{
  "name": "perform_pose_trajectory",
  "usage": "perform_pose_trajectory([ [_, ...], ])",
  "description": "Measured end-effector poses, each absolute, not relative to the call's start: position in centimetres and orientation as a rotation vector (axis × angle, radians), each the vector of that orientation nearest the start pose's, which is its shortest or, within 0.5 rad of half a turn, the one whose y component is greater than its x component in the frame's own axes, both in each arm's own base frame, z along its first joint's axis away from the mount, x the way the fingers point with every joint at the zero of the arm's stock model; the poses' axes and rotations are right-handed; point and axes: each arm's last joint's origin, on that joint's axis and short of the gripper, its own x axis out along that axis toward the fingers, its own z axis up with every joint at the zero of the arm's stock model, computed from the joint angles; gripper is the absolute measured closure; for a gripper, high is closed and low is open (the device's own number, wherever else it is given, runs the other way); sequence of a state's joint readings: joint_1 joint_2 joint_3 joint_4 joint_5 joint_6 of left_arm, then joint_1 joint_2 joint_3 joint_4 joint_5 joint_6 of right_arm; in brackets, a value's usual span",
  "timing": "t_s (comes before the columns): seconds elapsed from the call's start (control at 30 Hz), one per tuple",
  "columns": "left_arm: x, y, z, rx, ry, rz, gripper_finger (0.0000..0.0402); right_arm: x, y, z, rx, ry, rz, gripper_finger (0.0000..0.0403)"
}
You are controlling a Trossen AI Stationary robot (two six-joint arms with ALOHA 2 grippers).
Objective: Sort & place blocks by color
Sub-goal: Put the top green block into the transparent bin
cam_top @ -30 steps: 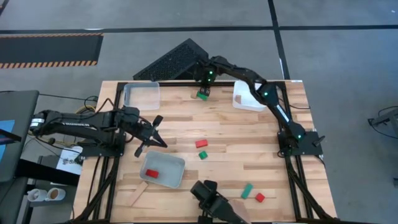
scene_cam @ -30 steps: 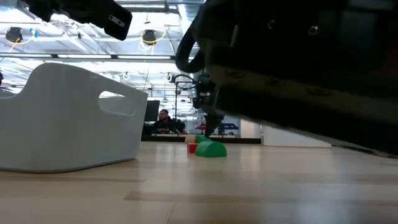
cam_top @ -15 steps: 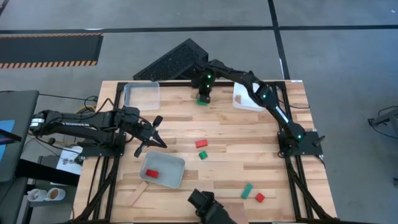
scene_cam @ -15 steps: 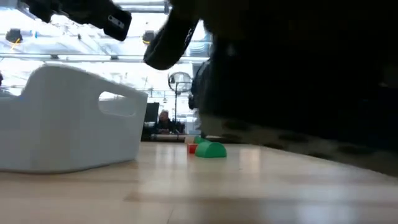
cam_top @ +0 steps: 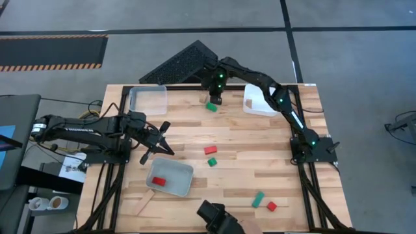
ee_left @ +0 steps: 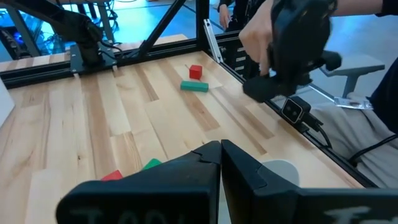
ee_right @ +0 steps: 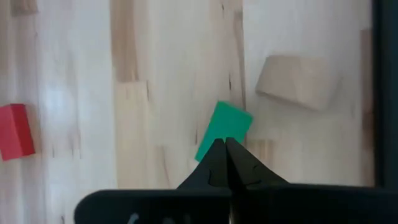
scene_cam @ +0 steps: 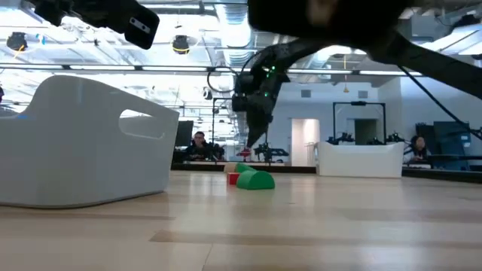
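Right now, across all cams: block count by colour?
Red blocks: 3 (one in the near tray)
Green blocks: 3
Plain wood blocks: 3 (one clear only in the right wrist view)
Total: 9

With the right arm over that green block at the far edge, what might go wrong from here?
1. The right gripper hangs shut just above the green block, so coming down like this would push the block rather than grasp it.
2. The block lies near the table's far edge; a nudge may send it off.
3. The left gripper, also shut, waits over the middle, clear of this work.
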State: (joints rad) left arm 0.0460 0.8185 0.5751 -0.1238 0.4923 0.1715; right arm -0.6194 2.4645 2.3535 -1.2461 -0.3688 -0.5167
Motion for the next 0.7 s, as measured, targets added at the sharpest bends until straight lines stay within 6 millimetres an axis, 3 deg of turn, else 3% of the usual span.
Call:
perform_pose_trajectory([
  [0.23,17.9,-0.6,26.2,0.064,0.315,-0.493,0.0401,42.4,-26.7,22.4,0.132,1.102,0.088,0.0389],
  [0.5,17.9,-0.6,26.1,0.057,0.327,-0.496,0.0401,41.8,-25.8,22.0,0.281,1.166,0.122,0.0301],
  [0.7,17.7,-0.6,25.8,0.057,0.356,-0.499,0.0401,43.1,-24.9,22.6,0.314,1.045,0.197,0.0256],
])
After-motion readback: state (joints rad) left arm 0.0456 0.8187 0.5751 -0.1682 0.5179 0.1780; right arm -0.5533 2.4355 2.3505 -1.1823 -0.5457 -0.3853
